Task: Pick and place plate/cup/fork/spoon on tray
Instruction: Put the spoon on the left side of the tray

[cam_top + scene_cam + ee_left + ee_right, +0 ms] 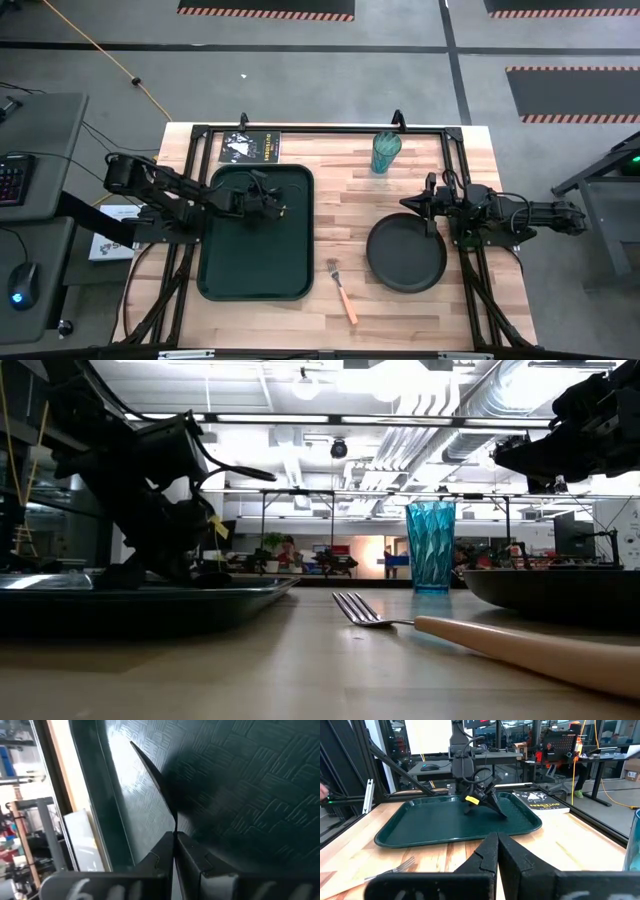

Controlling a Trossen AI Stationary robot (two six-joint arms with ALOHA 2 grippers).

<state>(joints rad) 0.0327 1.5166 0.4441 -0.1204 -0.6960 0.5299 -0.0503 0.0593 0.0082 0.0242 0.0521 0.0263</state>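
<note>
My left gripper is low over the dark green tray, shut on the slim dark spoon. It also shows in the right wrist view, with the spoon slanting down toward the tray floor. My right gripper is shut and empty, its fingers together. It hovers by the far right rim of the black plate, which lies flat on the table. The teal cup stands upright at the back. The tan-handled fork lies on the table between tray and plate. My left gripper pinches one end of the spoon between its two fingers. The spoon sticks out past the fingertips along their line and slants down over the tray floor. Its free end is close to the floor; whether it touches, I cannot tell.
A black book lies at the table's far edge behind the tray. Black frame rails run along the table's far and side edges. Bare wood shows between tray and plate around the fork.
</note>
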